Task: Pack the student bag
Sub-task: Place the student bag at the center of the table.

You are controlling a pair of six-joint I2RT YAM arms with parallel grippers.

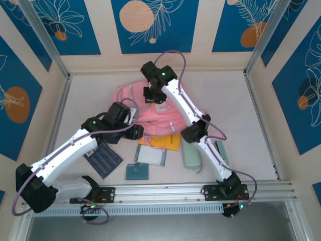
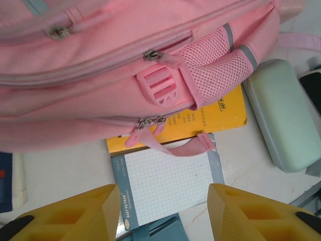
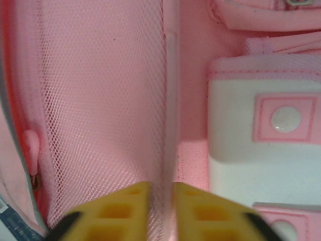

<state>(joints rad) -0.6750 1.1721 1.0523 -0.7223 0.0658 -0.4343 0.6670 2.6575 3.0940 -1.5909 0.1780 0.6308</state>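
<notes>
Reaching over student bag [image 1: 150, 113], right hand [image 3: 161, 201] moving above mesh

L arm bent, reaching fwd; left gripper [image 2: 163, 211] jaws apart, nothing between. R arm stretched far; right gripper [image 3: 161, 211] jaws nearly together.

Top camera looks straight down; both wrist cameras closely face the student bag [image 1: 150, 113].
</notes>
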